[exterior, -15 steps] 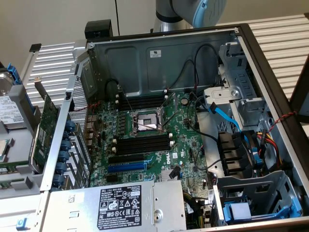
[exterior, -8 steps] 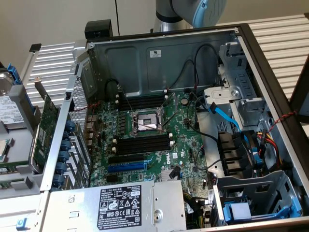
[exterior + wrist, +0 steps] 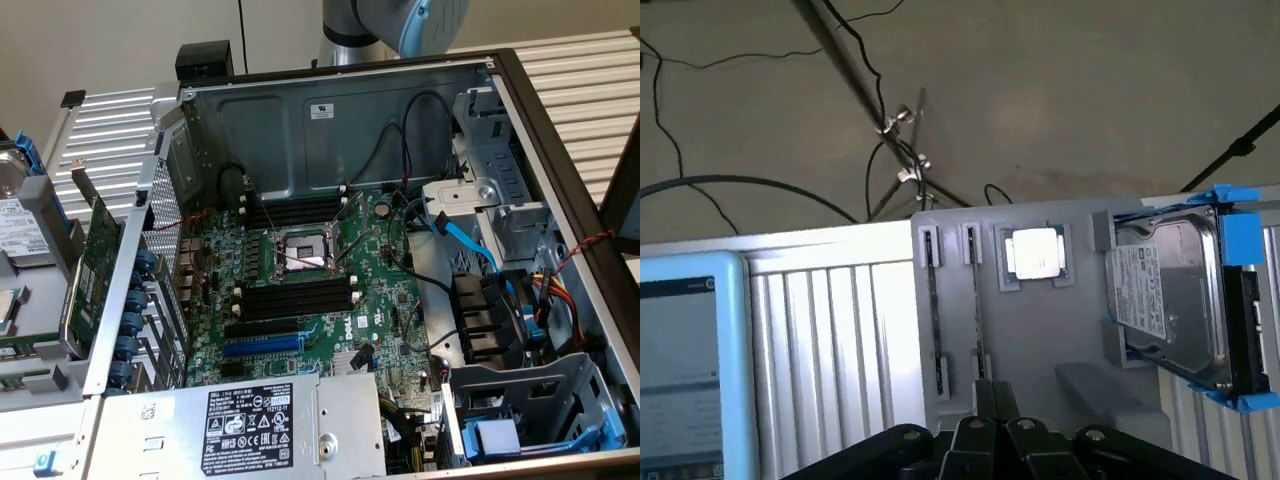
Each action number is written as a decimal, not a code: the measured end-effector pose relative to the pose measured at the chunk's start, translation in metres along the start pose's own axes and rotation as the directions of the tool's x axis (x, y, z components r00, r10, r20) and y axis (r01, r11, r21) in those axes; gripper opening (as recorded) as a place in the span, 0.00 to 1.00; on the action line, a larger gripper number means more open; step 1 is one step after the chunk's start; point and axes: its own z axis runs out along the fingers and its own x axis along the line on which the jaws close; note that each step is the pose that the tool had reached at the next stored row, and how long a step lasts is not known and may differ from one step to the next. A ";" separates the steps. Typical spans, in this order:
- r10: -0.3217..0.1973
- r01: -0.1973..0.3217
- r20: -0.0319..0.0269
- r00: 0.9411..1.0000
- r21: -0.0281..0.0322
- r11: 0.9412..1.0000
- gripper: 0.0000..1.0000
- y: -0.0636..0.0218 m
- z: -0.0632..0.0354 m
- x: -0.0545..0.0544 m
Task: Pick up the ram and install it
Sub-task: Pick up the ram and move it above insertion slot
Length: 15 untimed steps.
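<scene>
Two thin dark ram sticks (image 3: 931,305) (image 3: 976,300) stand on edge in slots of a grey holder tray (image 3: 1040,340). My gripper (image 3: 995,392) hovers above the near end of the tray, closest to the second stick, its fingers shut together with nothing between them. In the exterior view the open computer case (image 3: 340,120) shows the motherboard (image 3: 380,290) with black memory slots (image 3: 295,297) (image 3: 295,212) on either side of the processor socket (image 3: 305,255). A part of my arm (image 3: 400,25) shows above the case's back wall.
The tray also holds a processor chip (image 3: 1035,252) and a hard drive in a blue bracket (image 3: 1180,300). A blue-cased screen (image 3: 680,370) lies beside the tray. A green card with a metal bracket (image 3: 95,260) leans outside the case. Cables, a fan (image 3: 500,315) and the power supply (image 3: 250,425) crowd the case.
</scene>
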 end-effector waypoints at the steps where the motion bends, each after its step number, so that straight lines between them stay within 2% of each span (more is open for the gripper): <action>1: -0.018 0.018 0.000 1.000 0.000 1.000 0.11 -0.0001 0.0016 0.000; 5: -0.080 0.080 -0.001 0.997 -0.003 0.997 0.11 -0.0001 0.0088 0.000; 12: -0.119 0.119 -0.002 0.993 -0.003 0.993 0.11 0.0030 0.0215 0.002; 15: -0.124 0.124 0.001 0.992 -0.003 0.992 0.11 0.0027 0.0262 0.012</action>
